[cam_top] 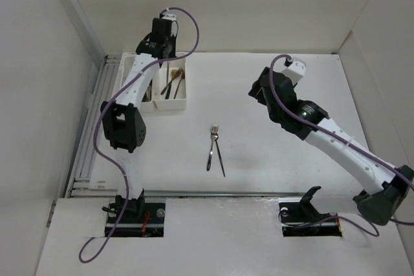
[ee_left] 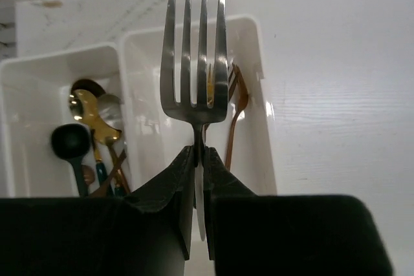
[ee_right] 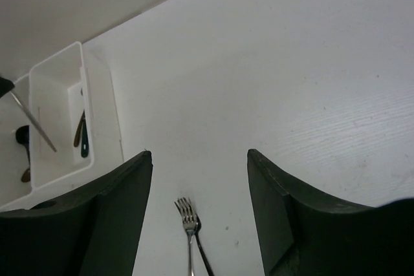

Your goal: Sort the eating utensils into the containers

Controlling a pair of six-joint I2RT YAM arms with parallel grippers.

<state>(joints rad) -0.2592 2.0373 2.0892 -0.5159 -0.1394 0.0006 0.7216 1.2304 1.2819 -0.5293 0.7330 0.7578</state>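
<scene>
Silver fork [ee_left: 194,56] — pinched at the neck by the left gripper [ee_left: 197,159], handle leading down into the right-hand bin [ee_left: 249,37], long axis along the bin's length. Right gripper [ee_right: 200,159] — spread, empty, above a second fork [ee_right: 188,221] on open table [ee_right: 310,95], tines toward the far edge.

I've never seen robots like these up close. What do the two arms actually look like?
Both the left arm and right arm have slim white tube segments linked by chunky black joints. A purple cable loops loosely along each, up from a black base. The jaws are plain matte black wedges, with no markings visible.
</scene>
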